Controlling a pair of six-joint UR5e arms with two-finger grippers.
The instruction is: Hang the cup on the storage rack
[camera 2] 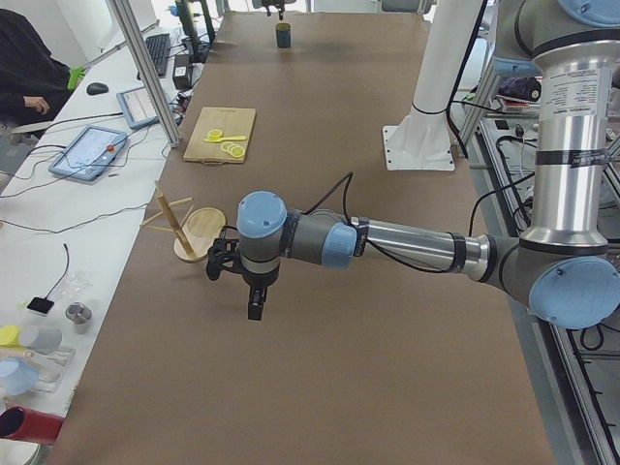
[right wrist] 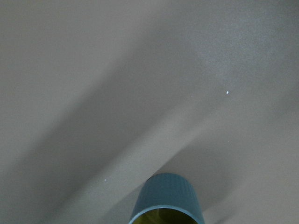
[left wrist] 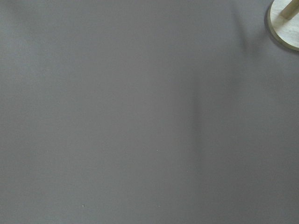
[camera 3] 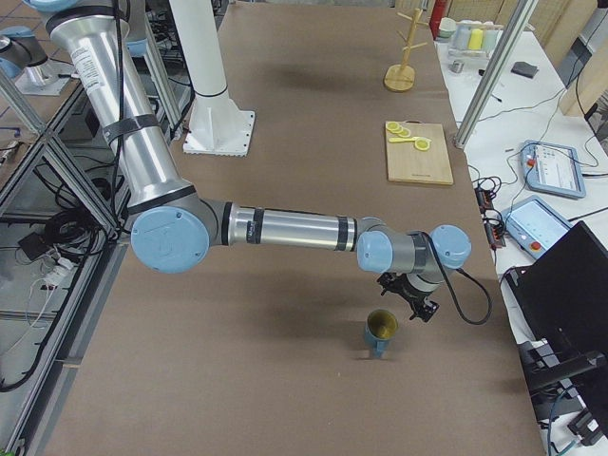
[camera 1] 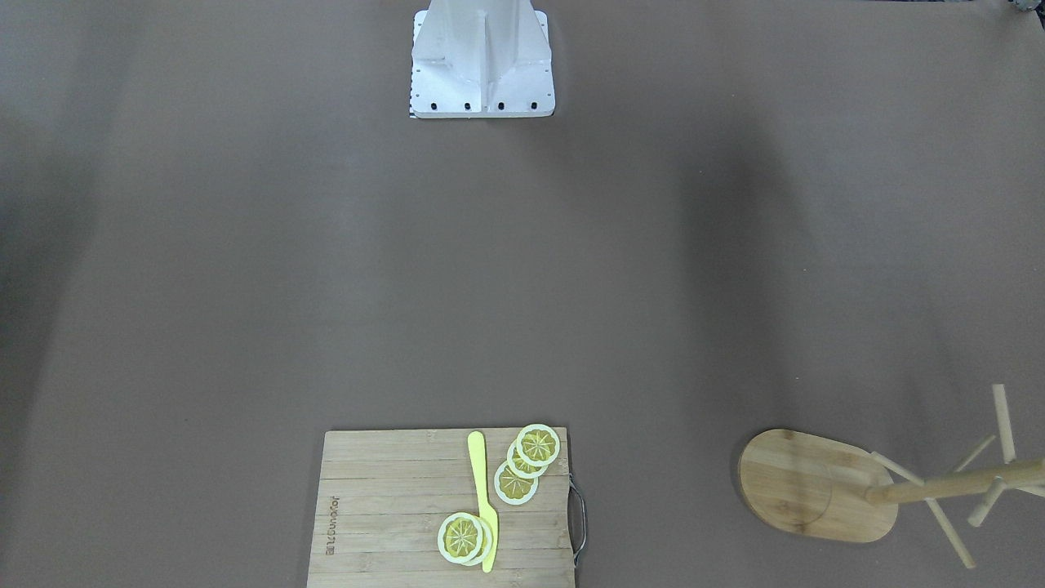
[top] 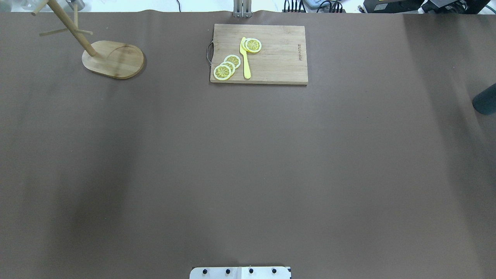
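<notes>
The cup [camera 3: 382, 331] stands upright on the brown table near its right end, its yellow inside showing. It also shows at the edge of the overhead view [top: 485, 100] and at the bottom of the right wrist view [right wrist: 166, 200]. My right gripper [camera 3: 413, 306] hangs just beside and above the cup, apart from it; I cannot tell if it is open or shut. The storage rack [top: 112, 59] stands at the far left corner [camera 1: 816, 486]. My left gripper [camera 2: 254, 305] hovers over bare table near the rack [camera 2: 184, 225]; I cannot tell its state.
A bamboo cutting board [top: 271, 58] with lemon slices [top: 228, 66] and a yellow knife [top: 245, 58] lies at the far middle edge. The robot's white base plate [camera 1: 482, 73] stands at the near middle. Operators' desks with tablets border the far side.
</notes>
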